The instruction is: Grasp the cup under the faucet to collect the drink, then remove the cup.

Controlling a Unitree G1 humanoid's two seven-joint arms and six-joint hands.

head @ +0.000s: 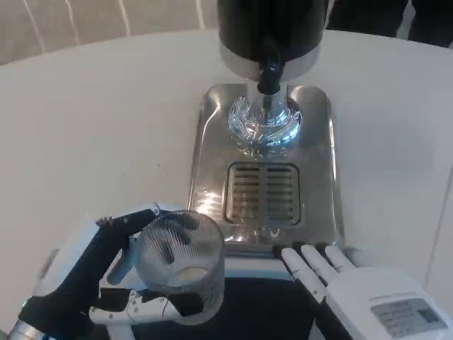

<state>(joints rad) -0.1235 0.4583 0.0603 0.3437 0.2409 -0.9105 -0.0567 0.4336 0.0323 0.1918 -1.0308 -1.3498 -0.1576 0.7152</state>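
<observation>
- Table (92, 120): one, white, spreading across the whole head view; a dark patch lies at its near edge between the two hands.
- Drink dispenser (272, 32): one, standing at the far middle of the table, with a black upper body and a chrome foot.
- Steel base tray (212, 163): one, rectangular and shiny, under the dispenser and reaching toward the robot; its near edge ends just before the right hand's fingertips.
- Left hand (92, 280): one, at the lower left, wrapped around the cup, black fingers over the cup's far side and a white finger below its near side. It is grasping the cup.
- Right hand (368, 294): one, at the lower right, white back up, fingers stretched out flat and slightly apart toward the tray's near edge. It holds nothing and lies released.
- Cup (178, 261): one, clear ribbed glass, held in the left hand just off the tray's near left corner, well apart from the faucet. Whether there is drink in it cannot be told.
- Drain grille (263, 193): one, slotted, set in the middle of the tray.
- Faucet (268, 76): one, a small black spout on the dispenser's front, hanging over the chrome foot.
</observation>
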